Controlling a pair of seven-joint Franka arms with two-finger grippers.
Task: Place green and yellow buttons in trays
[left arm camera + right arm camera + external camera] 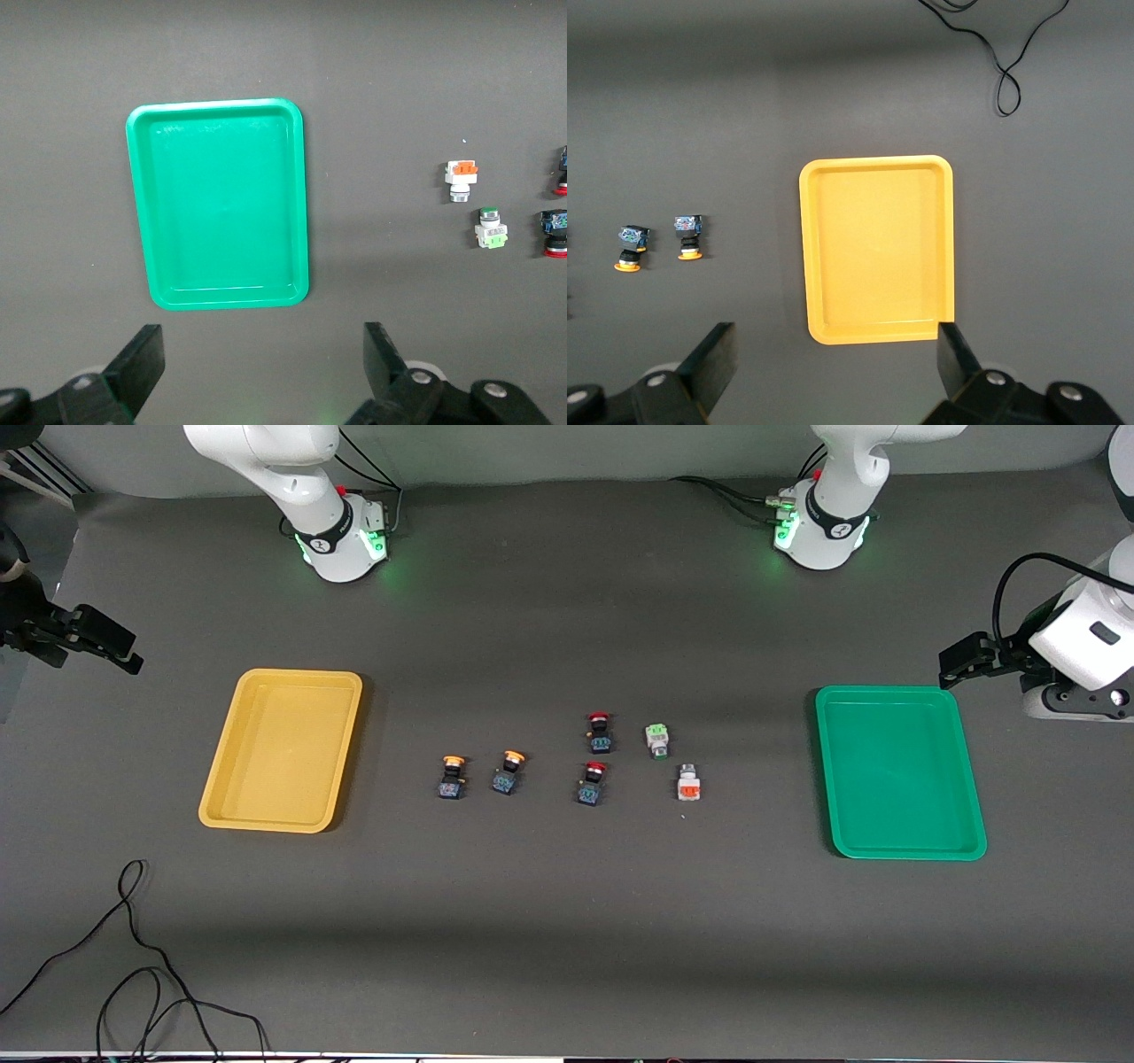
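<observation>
Two yellow-capped buttons [453, 777] [508, 771] stand side by side mid-table, toward the yellow tray [282, 748]. They also show in the right wrist view [630, 247] [687, 237], apart from that tray [877, 257]. The white button with a light-green face [656, 740] [490, 228] stands toward the green tray [899, 771] [217, 204]. Both trays are empty. My right gripper [124, 651] [833, 354] is open and empty over the table at the right arm's end. My left gripper [957, 664] [263, 354] is open and empty over the table just by the green tray's corner.
Two red-capped black buttons [600, 732] [593, 783] stand between the yellow-capped pair and the green-faced one. A white button with an orange face [688, 781] [461, 174] stands nearer the front camera than the green-faced one. A black cable [133, 957] lies near the front edge.
</observation>
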